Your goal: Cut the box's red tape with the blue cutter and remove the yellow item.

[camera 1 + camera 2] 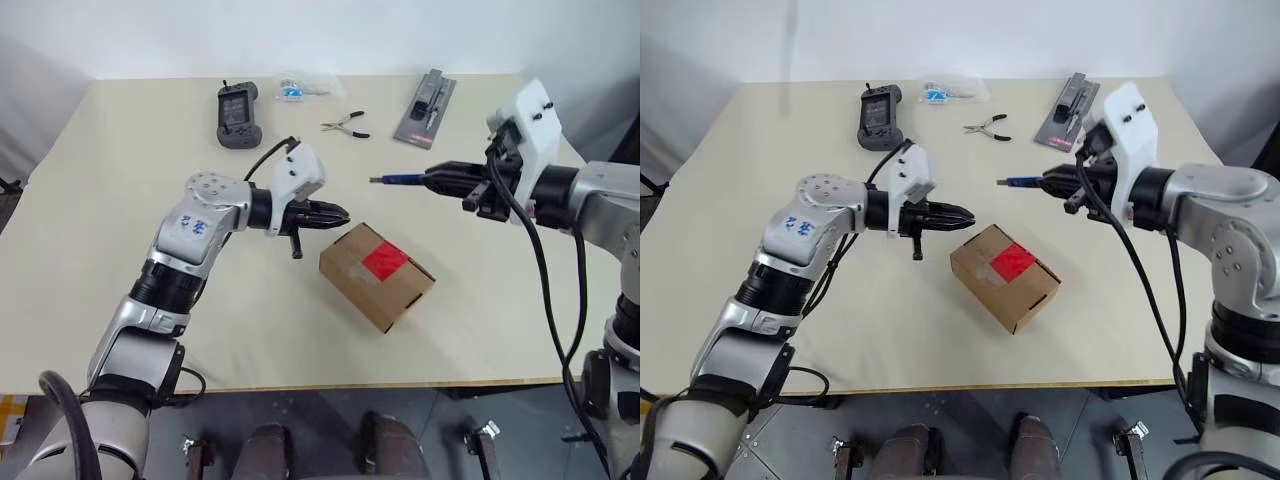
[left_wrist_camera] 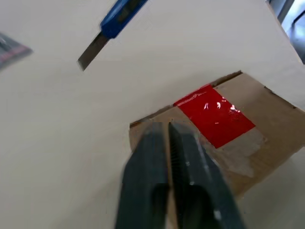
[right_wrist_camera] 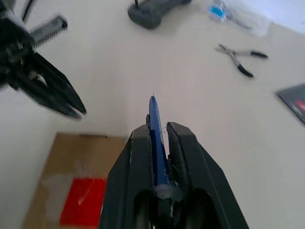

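Resting on the table (image 1: 120, 300), the box (image 1: 377, 277) is awaiting cutting: right end effector (image 1: 432, 180) is gripping the blue cutter (image 1: 398, 180), left end effector (image 1: 338, 213) is hovering closed and empty; next, blade onto red tape (image 1: 384, 262).

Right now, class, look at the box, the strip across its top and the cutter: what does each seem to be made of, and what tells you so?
The box: brown corrugated cardboard, matte; its cut edges look rough.
The red tape: probably plastic film, glossy, with bright glints on it.
The blue cutter: seemingly a plastic body with a dull grey metal blade at its tip.
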